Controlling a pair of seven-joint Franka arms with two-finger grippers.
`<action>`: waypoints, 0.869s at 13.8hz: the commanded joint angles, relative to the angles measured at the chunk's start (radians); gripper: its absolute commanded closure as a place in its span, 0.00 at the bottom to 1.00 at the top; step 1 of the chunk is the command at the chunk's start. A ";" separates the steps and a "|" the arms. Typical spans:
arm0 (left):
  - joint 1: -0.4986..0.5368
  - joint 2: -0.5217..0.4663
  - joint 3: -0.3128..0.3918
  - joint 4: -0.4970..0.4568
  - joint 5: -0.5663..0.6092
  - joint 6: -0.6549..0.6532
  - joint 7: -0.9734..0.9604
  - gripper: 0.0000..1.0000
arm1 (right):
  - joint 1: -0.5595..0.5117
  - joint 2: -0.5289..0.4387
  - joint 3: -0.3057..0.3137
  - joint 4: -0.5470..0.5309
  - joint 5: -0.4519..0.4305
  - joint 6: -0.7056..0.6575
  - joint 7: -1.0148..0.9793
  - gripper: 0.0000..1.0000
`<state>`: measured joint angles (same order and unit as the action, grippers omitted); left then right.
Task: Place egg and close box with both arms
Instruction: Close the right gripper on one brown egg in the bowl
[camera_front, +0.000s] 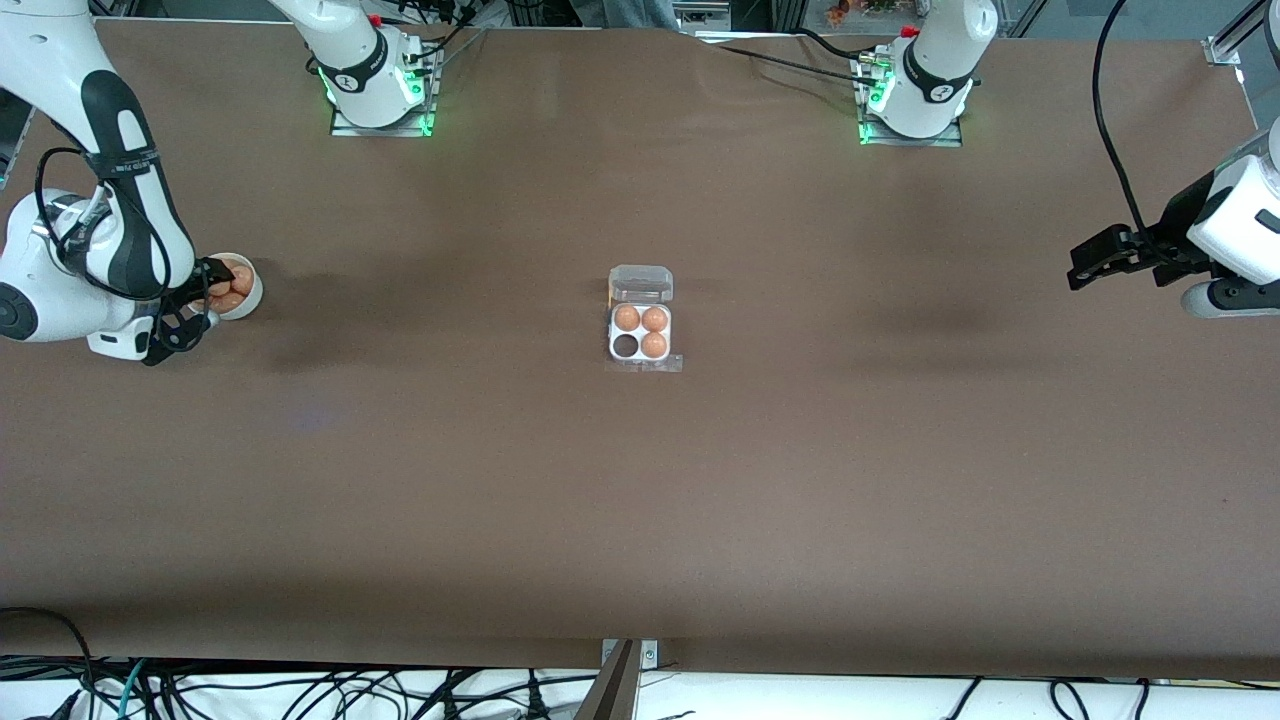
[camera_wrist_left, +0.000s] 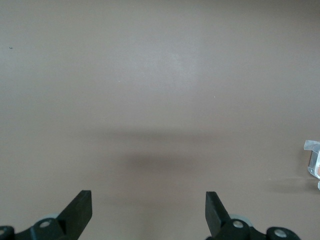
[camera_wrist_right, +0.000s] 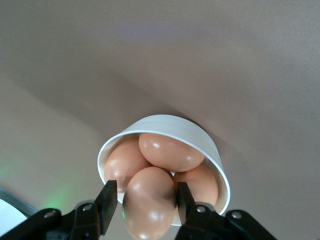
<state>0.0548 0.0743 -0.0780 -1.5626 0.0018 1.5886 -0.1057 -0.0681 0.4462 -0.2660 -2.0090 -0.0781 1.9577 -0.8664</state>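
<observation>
The desk (camera_front: 640, 500) lies open between both arms. The box (camera_front: 641, 335) sits mid-desk, lid up, one cell empty at its 7 o'clock corner. The bowl (camera_wrist_right: 200, 140) stands at the right arm's end. There the right gripper (camera_wrist_right: 145, 199) clamps the egg (camera_wrist_right: 149, 207), long axis along the fingers. The left gripper (camera_wrist_left: 148, 210) waits, fingers apart, over bare desk.

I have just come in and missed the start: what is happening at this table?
The right gripper is at the white bowl at its end of the table, fingers around one egg. The box lies open mid-table with three eggs and one empty cell. The left gripper waits open above bare table.
</observation>
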 joint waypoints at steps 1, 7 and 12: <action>0.007 0.002 0.000 0.012 -0.013 -0.015 0.023 0.00 | -0.016 0.016 0.005 0.004 -0.011 -0.002 -0.014 0.47; 0.007 0.002 0.000 0.010 -0.013 -0.015 0.024 0.00 | -0.015 0.016 0.005 0.013 -0.011 -0.003 -0.002 0.58; 0.007 0.004 0.000 0.010 -0.013 -0.015 0.024 0.00 | -0.012 0.016 0.005 0.035 -0.009 -0.006 0.004 0.64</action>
<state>0.0549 0.0746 -0.0775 -1.5627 0.0018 1.5876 -0.1057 -0.0722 0.4545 -0.2661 -2.0014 -0.0782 1.9589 -0.8653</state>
